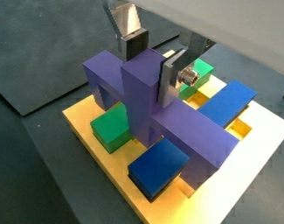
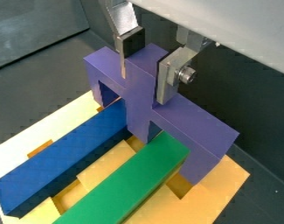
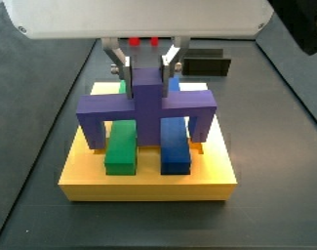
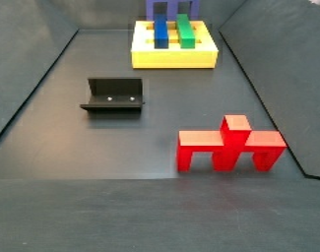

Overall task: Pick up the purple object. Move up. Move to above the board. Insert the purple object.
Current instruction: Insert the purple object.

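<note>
The purple object (image 3: 147, 103) is held above the yellow board (image 3: 147, 181). Its crossbar spans the green bar (image 3: 120, 151) and the blue bar (image 3: 177, 151), and its legs hang above the board on both sides. My gripper (image 3: 149, 66) is directly above it, fingers shut on the upright stem. Both wrist views show the silver fingers (image 1: 173, 79) (image 2: 169, 79) pressed flat against the stem of the purple object (image 1: 179, 127) (image 2: 185, 122) over the board (image 1: 79, 114) (image 2: 39, 131). In a side view the board (image 4: 175, 57) lies at the far end, and the gripper is cut off.
A red piece (image 4: 230, 146) of similar shape stands on the dark floor nearer the camera. The fixture (image 4: 115, 95) stands mid-floor to the left. Low walls edge the work area.
</note>
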